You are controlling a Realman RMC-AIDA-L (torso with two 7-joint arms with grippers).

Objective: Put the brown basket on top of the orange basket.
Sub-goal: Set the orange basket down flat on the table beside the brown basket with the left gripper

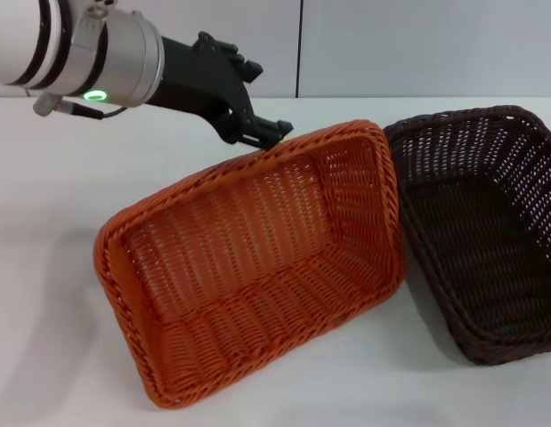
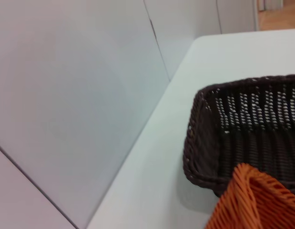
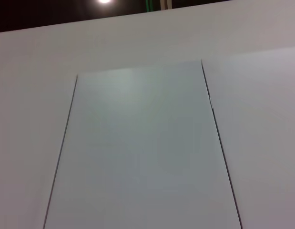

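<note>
Fingers [image 1: 273, 132] of the left gripper [image 1: 262, 133] open just above the far rim of the tilted orange basket [image 1: 257, 267]; brown basket [image 1: 489, 240] adjacent on tabletop [image 1: 44, 196].

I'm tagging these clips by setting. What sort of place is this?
Probably a lab or test room: a bare white table against plain panelled walls, holding only the orange basket and the brown basket, with the left gripper above.

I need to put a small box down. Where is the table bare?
Bare table lies left of the orange basket, behind the baskets, and along the front edge. It is crowded on the right, where the brown basket meets the orange one.
</note>
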